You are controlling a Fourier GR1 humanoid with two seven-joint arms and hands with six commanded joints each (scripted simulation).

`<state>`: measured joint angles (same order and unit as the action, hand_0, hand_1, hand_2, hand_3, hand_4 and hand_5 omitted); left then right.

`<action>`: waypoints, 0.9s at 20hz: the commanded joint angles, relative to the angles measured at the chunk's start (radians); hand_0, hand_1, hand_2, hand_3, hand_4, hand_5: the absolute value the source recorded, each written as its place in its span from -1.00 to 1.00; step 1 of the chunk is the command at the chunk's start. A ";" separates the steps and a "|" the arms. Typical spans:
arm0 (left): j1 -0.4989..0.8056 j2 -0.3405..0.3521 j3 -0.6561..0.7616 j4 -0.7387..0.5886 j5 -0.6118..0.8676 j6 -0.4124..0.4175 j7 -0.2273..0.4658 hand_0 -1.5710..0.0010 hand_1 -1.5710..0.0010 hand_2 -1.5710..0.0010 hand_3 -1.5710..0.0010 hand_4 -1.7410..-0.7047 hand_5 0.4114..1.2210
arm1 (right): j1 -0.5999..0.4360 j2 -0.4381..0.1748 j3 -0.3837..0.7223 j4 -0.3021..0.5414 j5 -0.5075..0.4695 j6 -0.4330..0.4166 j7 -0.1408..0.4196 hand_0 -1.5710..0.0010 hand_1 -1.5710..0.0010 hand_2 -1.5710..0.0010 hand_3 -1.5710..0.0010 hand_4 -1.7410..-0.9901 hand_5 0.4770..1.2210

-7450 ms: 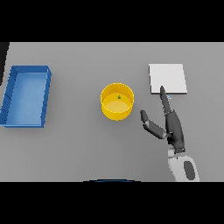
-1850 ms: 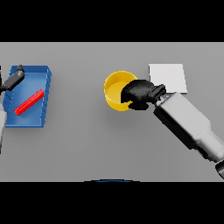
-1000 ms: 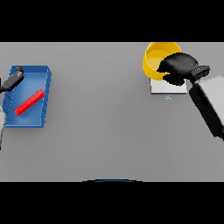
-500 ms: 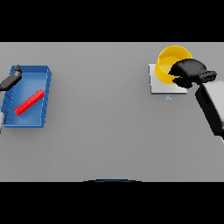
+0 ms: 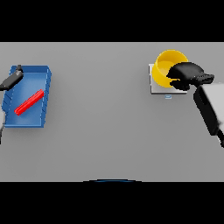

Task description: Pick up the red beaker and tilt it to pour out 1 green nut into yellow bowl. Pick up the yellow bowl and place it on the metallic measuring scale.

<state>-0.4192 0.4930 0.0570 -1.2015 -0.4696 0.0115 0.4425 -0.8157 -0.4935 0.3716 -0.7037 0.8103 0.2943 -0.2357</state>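
Observation:
The yellow bowl (image 5: 165,65) is over the metallic measuring scale (image 5: 155,86) at the back right, tilted so its opening faces me. My right hand (image 5: 186,75) is shut on the bowl's right rim, and its forearm runs off to the lower right. I cannot tell whether the bowl rests on the scale plate. The red beaker (image 5: 29,102) lies on its side inside the blue tray (image 5: 43,94) at the left. My left hand (image 5: 12,78) hovers at the tray's far left corner, apart from the beaker. No green nut is visible.
The blue tray stands near the table's left edge. Grey table surface (image 5: 100,113) stretches between the tray and the scale.
My right hand has carried the yellow bowl from the table's middle to the right and back, to above the scale. In the last half second it barely moved. The left hand stayed at the tray.

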 commanded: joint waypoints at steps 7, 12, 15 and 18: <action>-0.014 -0.002 0.000 0.023 0.001 0.000 -0.010 1.00 1.00 1.00 1.00 0.97 -0.38 | -0.012 -0.010 0.031 -0.018 0.026 0.036 0.016 0.35 0.43 0.30 0.23 -0.57 0.29; -0.005 -0.002 -0.003 0.012 -0.003 0.001 -0.006 1.00 1.00 1.00 1.00 0.97 -0.38 | -0.018 -0.005 0.035 0.010 0.029 0.016 -0.033 0.79 0.81 0.75 0.50 -0.48 0.02; -0.009 -0.007 -0.003 0.016 -0.002 0.005 -0.009 1.00 1.00 1.00 1.00 0.96 -0.37 | -0.011 -0.012 0.035 -0.001 0.027 0.012 -0.049 0.89 0.90 0.87 0.62 -0.44 -0.11; -0.015 -0.005 -0.003 0.020 -0.005 0.006 -0.005 1.00 1.00 1.00 1.00 0.97 -0.38 | -0.019 -0.015 0.027 0.010 0.023 0.029 -0.019 0.94 0.95 0.93 0.72 -0.38 -0.20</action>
<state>-0.4343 0.4881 0.0539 -1.1819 -0.4750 0.0174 0.4381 -0.8352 -0.5082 0.3986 -0.6942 0.8331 0.3236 -0.2537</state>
